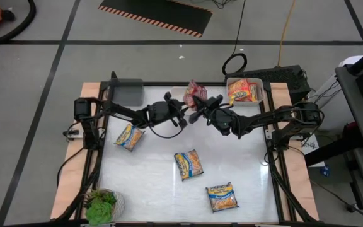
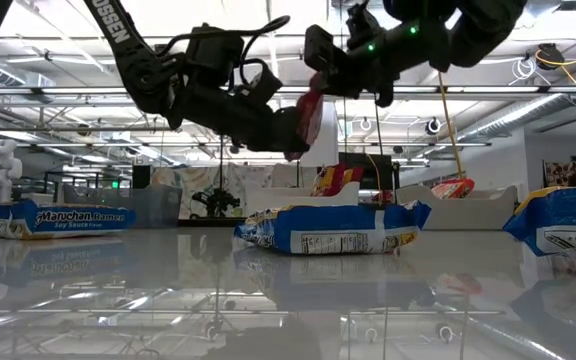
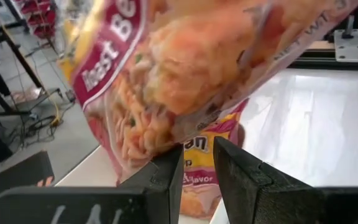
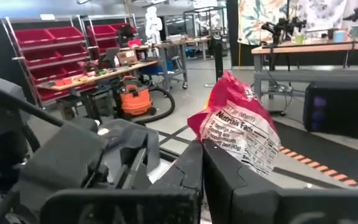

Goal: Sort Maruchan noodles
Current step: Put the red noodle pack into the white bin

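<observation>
Aloft, crinkly red-pink noodle packet [image 4: 235, 127], seemingly pinched by right gripper

Both grippers meeting mid-air at back-centre, right gripper [image 1: 197, 115] pinching red packet [image 1: 195, 93]; 3 blue-yellow packets [image 1: 188, 164] lying on table [image 1: 244, 164].

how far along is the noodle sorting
Partly done, it seems. An orange packet already lies in the white bin at the table's far right; the grey bin at far left looks empty. In hand: a red packet held in the air between both hands, right hand shut on it, left hand closing on it. Left: three blue-and-yellow packets on the table.
</observation>
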You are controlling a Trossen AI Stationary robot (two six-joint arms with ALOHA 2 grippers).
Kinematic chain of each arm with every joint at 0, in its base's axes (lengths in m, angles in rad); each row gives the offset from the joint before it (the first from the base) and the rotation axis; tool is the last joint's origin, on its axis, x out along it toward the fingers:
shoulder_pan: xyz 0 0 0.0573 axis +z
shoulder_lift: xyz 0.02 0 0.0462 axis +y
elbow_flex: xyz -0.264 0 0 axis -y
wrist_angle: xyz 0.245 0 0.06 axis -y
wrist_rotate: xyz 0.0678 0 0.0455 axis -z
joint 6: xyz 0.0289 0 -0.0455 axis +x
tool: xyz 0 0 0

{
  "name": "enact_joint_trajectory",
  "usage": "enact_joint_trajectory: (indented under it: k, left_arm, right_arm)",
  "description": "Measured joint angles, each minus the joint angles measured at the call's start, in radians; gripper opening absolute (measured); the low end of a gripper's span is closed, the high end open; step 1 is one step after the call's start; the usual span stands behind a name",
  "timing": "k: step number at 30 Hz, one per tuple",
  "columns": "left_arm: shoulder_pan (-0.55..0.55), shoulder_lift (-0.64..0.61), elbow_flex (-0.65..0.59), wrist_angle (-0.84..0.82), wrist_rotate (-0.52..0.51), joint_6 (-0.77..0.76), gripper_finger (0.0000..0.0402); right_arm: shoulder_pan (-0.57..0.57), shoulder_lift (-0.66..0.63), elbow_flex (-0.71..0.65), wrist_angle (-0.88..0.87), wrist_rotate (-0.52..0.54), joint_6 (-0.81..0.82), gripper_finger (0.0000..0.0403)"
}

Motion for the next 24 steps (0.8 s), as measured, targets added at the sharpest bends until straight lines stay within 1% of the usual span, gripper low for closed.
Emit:
enact_joint_trajectory:
  k: [3, 7, 10, 12, 20, 22, 24]
  left_arm:
    - [0.009, 0.0, 0.0, -0.015, 0.0, -0.031, 0.0094]
    - [0.026, 0.0, -0.001, -0.032, -0.002, -0.065, 0.0094]
    - [0.04, 0.0, -0.002, -0.038, -0.004, -0.097, 0.0094]
    - [0.048, 0.0, -0.002, -0.04, -0.003, -0.105, 0.0094]
    - [0.091, 0.0, -0.002, -0.096, 0.002, -0.121, 0.0094]
    - [0.105, -0.001, -0.001, -0.106, 0.028, -0.142, 0.0094]
    - [0.116, -0.001, -0.001, -0.117, 0.086, -0.165, 0.0094]
  right_arm:
    - [-0.018, 0.0, -0.028, 0.011, -0.009, 0.041, 0.0]
    - [-0.061, 0.025, -0.043, 0.024, -0.079, 0.094, 0.0]
    - [-0.08, 0.064, -0.043, 0.085, -0.132, 0.1, 0.0]
    - [-0.085, 0.094, -0.043, 0.123, -0.136, 0.099, 0.0]
    - [-0.111, 0.15, -0.043, 0.114, -0.135, 0.111, 0.0]
    - [-0.116, 0.153, -0.043, 0.112, -0.135, 0.108, 0.0]
    - [-0.122, 0.153, -0.043, 0.101, -0.131, 0.099, 0.0]
